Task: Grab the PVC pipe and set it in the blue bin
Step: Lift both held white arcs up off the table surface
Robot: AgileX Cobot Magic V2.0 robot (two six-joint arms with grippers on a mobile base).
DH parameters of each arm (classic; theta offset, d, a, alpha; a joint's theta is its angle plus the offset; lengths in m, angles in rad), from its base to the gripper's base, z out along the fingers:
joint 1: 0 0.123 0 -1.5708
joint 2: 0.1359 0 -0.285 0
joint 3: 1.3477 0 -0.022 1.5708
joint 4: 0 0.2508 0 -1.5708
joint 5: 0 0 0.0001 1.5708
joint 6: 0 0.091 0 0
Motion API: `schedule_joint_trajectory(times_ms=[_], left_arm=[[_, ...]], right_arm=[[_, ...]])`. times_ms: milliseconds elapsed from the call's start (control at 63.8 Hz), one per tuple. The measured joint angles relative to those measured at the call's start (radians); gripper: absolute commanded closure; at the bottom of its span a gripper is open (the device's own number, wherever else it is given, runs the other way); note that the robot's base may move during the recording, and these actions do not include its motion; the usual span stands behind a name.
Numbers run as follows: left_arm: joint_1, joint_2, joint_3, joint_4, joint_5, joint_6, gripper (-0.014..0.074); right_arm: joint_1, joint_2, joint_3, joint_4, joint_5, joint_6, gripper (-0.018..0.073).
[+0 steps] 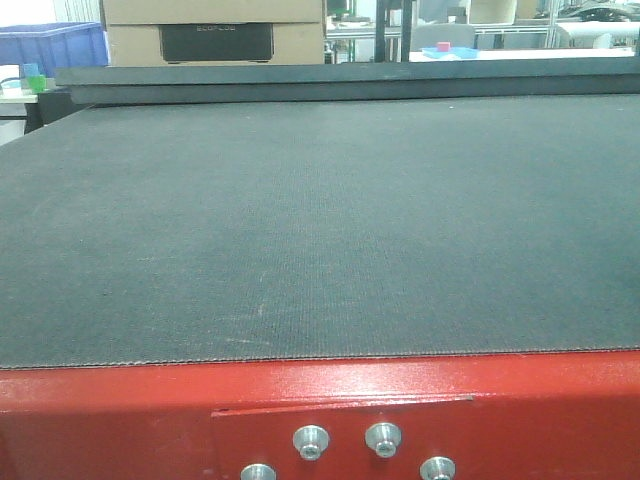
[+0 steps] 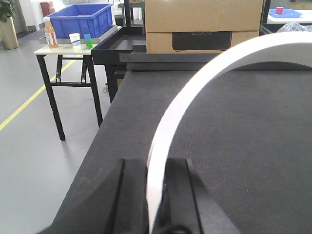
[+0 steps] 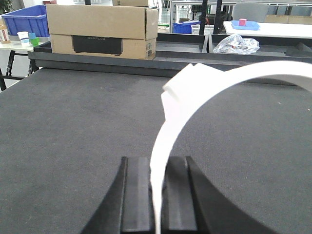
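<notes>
The left claw (image 2: 156,163) hangs low near the left edge of the dark bench (image 2: 243,136). Its two black fingers (image 2: 132,195) stand close together. A white curved strip (image 2: 187,97) rises from the gap between them and bends over to the right. Whether the fingers press on it, I cannot tell. Far ahead of this claw and to its left, the blue bin (image 2: 85,19) sits behind a small side table (image 2: 48,51), apart from the bench. Straight ahead, at the far edge of the bench, stands a cardboard box (image 2: 202,24).

The right claw (image 3: 156,161) looks alike: fingers near each other, a white arc (image 3: 195,92) between them, and the grip not clear. Ahead of it and to the right lies a crumpled clear bag (image 3: 236,44). Where the PVC pipe is — I cannot tell from these views.
</notes>
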Motion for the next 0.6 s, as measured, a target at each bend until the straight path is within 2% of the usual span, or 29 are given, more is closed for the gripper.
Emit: schedule_joint_trajectory(times_ms=[596], left_arm=[[0.000, 0.000, 0.000, 0.000, 0.000, 0.000, 0.0707]], right_arm=[[0.000, 0.000, 0.000, 0.000, 0.000, 0.000, 0.0727]])
